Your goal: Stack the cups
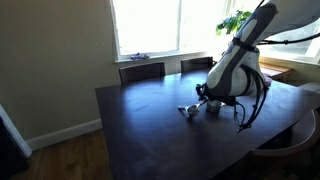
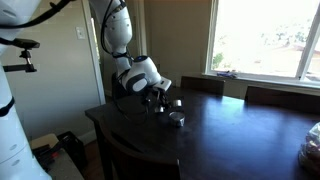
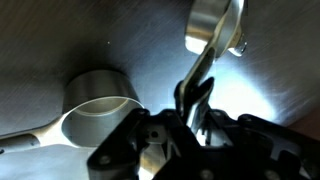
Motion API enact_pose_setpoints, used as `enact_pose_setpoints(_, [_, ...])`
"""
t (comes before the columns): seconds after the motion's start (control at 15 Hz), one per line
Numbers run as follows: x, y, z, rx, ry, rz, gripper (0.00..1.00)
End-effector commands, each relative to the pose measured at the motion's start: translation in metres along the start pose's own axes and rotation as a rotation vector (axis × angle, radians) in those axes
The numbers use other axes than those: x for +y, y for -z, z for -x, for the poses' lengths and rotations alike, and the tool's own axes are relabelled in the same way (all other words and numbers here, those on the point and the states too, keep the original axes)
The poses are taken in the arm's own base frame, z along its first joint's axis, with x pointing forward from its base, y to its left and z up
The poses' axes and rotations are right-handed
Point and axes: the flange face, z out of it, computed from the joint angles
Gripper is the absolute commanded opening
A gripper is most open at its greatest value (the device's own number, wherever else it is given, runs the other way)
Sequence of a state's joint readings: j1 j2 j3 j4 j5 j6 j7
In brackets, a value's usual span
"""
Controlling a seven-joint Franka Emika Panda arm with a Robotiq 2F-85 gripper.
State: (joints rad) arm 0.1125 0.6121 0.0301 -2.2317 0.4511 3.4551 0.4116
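Note:
In the wrist view my gripper (image 3: pixel 195 95) is shut on the thin handle (image 3: pixel 207 62) of a shiny silver cup (image 3: pixel 213 22), whose bowl lies ahead of the fingers at the top. A second silver cup (image 3: pixel 97 101) stands on the dark table to the left, apart from the held one, with its handle running off to the lower left. In both exterior views the gripper (image 1: pixel 205 97) (image 2: pixel 160 96) is low over the table well in from its edge, with small silver cups (image 1: pixel 185 109) (image 2: pixel 177 120) beside it.
The dark wooden table (image 1: pixel 150 130) has chairs (image 1: pixel 141 70) along its window side. A potted plant (image 1: pixel 238 20) stands by the window. Cables (image 1: pixel 245 105) hang from the arm. The table's edge (image 2: pixel 100 118) is well away from the gripper.

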Motion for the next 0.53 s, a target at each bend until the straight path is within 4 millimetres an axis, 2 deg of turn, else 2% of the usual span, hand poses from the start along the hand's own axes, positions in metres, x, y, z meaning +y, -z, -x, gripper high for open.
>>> enact_pose_setpoints(0.0, [0.015,0.027,-0.001,-0.011,-0.074,0.009,0.04])
enact_pose_setpoints(0.07, [0.02,0.028,-0.001,-0.015,-0.081,0.015,0.04])
enact_pose_setpoints(0.13, [0.009,0.006,-0.003,-0.004,-0.036,0.01,0.03])
enact_pose_setpoints(0.47, [0.01,0.002,-0.002,-0.007,-0.036,0.014,0.05])
